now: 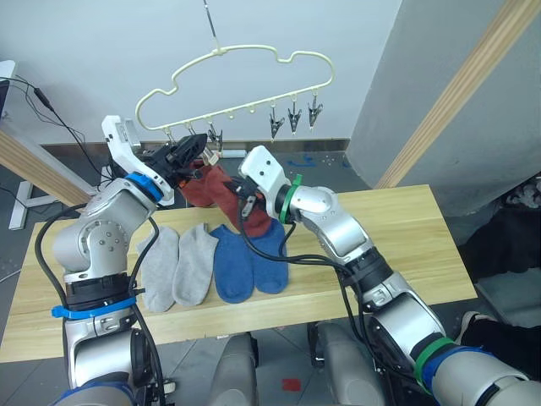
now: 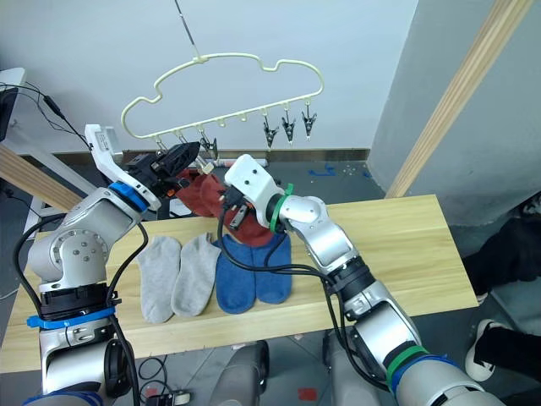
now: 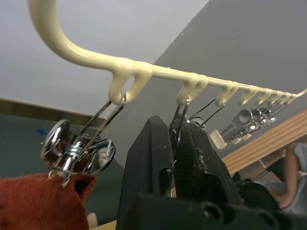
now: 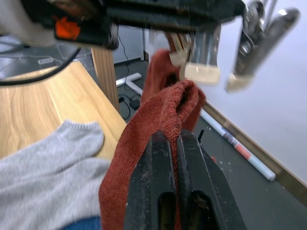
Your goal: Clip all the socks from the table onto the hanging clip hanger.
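We are pinching the second clip of the clip hanger open with our left gripper while our right gripper, clamped on a rust red sock, should be feeding its cuff squarely between the spread jaws

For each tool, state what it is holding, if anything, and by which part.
The right tool pinches a rust-red sock just below its open cuff. The left tool is closed on a metal clip hanging from the clip hanger, gripping its upper handles.
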Tool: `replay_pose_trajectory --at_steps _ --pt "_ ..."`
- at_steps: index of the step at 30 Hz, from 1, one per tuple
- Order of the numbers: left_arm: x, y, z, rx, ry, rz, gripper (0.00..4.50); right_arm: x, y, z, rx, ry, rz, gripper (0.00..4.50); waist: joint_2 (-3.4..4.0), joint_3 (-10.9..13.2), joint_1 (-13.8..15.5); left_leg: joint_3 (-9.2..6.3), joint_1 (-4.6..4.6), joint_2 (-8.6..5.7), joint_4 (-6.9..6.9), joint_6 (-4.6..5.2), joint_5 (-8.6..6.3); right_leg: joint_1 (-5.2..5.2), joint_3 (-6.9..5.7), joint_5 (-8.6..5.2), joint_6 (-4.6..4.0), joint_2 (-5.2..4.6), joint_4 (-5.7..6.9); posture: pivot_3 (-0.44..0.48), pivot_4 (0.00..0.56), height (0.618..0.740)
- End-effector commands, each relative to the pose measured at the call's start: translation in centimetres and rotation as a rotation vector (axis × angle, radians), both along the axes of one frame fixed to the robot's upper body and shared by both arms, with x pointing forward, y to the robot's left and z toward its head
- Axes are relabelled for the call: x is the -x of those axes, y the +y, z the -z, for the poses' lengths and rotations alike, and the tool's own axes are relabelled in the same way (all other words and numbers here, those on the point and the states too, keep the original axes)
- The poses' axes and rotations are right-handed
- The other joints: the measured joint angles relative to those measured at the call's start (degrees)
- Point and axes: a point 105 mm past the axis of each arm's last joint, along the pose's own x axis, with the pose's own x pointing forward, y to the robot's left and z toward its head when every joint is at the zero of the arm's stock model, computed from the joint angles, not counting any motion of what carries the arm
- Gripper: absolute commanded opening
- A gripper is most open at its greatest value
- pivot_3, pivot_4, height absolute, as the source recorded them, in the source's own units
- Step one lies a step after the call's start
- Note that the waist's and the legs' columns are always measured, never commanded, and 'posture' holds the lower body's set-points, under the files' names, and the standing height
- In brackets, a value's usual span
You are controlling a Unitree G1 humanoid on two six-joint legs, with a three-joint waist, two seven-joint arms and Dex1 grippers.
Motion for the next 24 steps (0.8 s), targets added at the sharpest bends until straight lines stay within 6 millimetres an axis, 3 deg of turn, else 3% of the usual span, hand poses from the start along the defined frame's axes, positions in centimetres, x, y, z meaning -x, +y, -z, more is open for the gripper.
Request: replay_pose_trajectory --at_steps 1,24 --pt "0.7 0.0 -1.6 0.002 -0.047 0.012 0.09 0.2 0.7 -1.4 -0.045 -0.042 -0.018 0.0 0.0 0.0 0.1 0.0 0.0 -0.01 0.0 0.0 0.0 0.0 0.0 0.0 0.0 -0.01 0.0 -0.011 0.326 0.74" --pt "1.3 0.1 -0.4 0.015 -0.002 0.014 0.09 -0.7 1.1 -3.3 -0.141 -0.059 0.021 0.0 0.0 0.0 0.8 -0.01 0.0 -0.01 0.01 -0.01 0.0 -0.01 -0.01 0.01 -0.02 -0.02 0.03 -0.001 0.324 0.74"
